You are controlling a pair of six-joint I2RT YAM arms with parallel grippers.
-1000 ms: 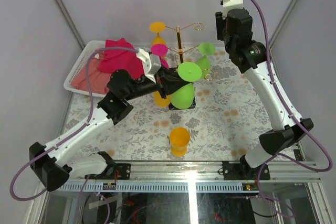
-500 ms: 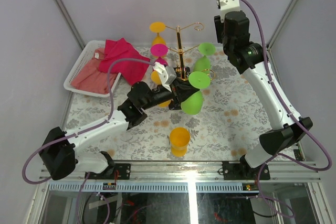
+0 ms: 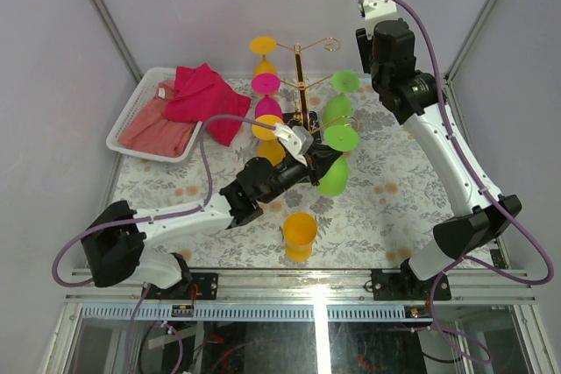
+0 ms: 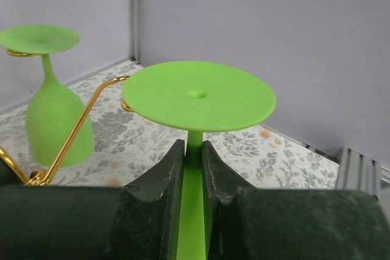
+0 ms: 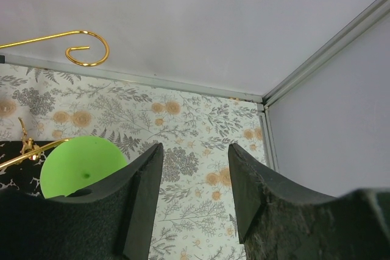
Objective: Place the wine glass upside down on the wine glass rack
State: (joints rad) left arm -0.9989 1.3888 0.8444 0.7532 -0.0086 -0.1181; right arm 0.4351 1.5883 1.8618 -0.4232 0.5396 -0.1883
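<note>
The gold wire wine glass rack (image 3: 299, 76) stands at the back middle on its black base (image 3: 308, 119). Several glasses hang on it upside down: yellow (image 3: 263, 45), pink (image 3: 266, 83), yellow (image 3: 266, 126) and green (image 3: 344, 82). My left gripper (image 3: 316, 160) is shut on the stem of a green wine glass (image 3: 334, 176), held upside down just right of and in front of the rack, foot (image 4: 198, 94) up. In the left wrist view my gripper (image 4: 194, 150) pinches the stem, with a gold arm (image 4: 85, 119) and the hanging green glass (image 4: 55, 117) to its left. My right gripper (image 5: 195, 175) is open and empty, high at the back right.
A white basket (image 3: 123, 133) with red and pink cloths (image 3: 200, 94) sits at the back left. A yellow cup (image 3: 299, 234) stands upright near the front middle. The right wrist view shows a gold curl end (image 5: 88, 48), a green glass foot (image 5: 82, 164) and the enclosure's back right corner.
My left arm has swung right and down with the green glass, still at the front right of the rack's post. The right arm has barely shifted.
</note>
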